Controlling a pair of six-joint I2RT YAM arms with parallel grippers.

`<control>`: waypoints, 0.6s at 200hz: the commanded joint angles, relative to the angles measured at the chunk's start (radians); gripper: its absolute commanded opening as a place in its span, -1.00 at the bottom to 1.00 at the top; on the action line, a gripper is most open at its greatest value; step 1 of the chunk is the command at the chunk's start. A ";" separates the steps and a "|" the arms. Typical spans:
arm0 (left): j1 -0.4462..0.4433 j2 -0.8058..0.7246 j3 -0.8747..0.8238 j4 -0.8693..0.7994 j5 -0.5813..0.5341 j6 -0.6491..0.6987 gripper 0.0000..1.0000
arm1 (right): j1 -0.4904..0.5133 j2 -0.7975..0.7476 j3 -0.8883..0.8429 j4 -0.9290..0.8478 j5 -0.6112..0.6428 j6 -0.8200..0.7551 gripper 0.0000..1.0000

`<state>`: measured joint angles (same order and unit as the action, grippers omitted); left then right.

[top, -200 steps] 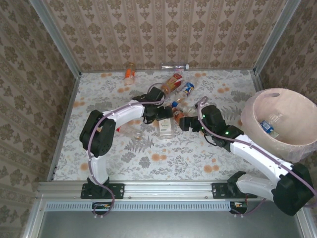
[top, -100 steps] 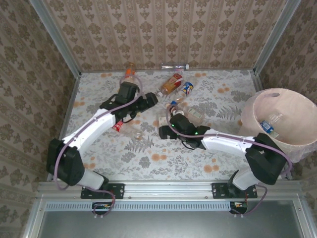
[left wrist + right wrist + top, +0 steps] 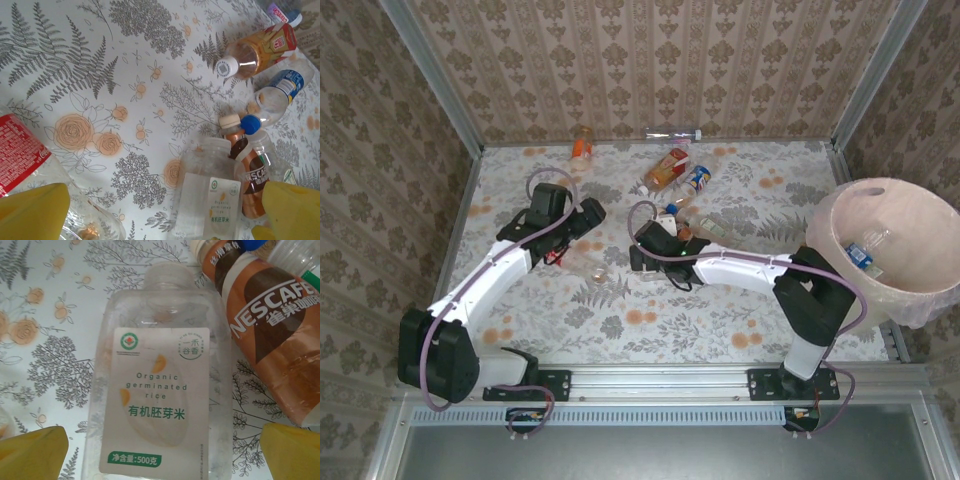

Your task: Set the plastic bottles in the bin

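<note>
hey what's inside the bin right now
One clear bottle with a blue label lies inside the bin. The bin's near wall covers part of its floor, so more could be hidden there.

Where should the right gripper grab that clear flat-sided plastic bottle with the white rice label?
Across its labelled body, from straight above: the clear flat-sided plastic bottle lies flat, and the open right gripper straddles its long sides. The brown coffee bottle crowds its neck, so probably clamp nearer the base.
</note>
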<state>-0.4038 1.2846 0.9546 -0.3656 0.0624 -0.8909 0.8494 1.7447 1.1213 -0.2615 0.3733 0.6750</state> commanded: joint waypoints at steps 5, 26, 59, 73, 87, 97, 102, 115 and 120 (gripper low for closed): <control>0.010 -0.027 -0.015 0.006 -0.016 -0.014 1.00 | 0.005 0.042 0.050 -0.070 0.025 0.020 1.00; 0.014 -0.021 -0.015 0.009 -0.015 -0.019 1.00 | 0.006 0.076 0.076 -0.092 0.009 0.013 1.00; 0.016 -0.014 -0.017 0.010 -0.010 -0.017 1.00 | 0.007 0.145 0.137 -0.166 0.001 0.026 0.99; 0.016 -0.014 -0.016 0.007 -0.012 -0.018 1.00 | 0.007 0.176 0.169 -0.215 0.021 0.047 0.99; 0.016 -0.014 -0.017 0.004 -0.015 -0.017 1.00 | 0.007 0.194 0.182 -0.230 0.027 0.054 0.99; 0.016 -0.014 -0.017 0.004 -0.018 -0.017 1.00 | 0.008 0.196 0.181 -0.221 0.023 0.048 0.99; 0.016 -0.014 -0.016 0.004 -0.017 -0.017 1.00 | 0.008 0.193 0.180 -0.216 0.024 0.046 0.98; 0.016 -0.014 -0.017 0.000 -0.020 -0.018 1.00 | 0.008 0.168 0.159 -0.175 0.023 0.030 0.88; 0.016 -0.014 -0.016 -0.001 -0.021 -0.017 1.00 | 0.009 0.153 0.144 -0.154 0.023 0.024 0.85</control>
<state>-0.3965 1.2812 0.9482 -0.3626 0.0578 -0.8978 0.8501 1.9266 1.2762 -0.4255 0.3706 0.7090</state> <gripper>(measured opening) 0.999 0.961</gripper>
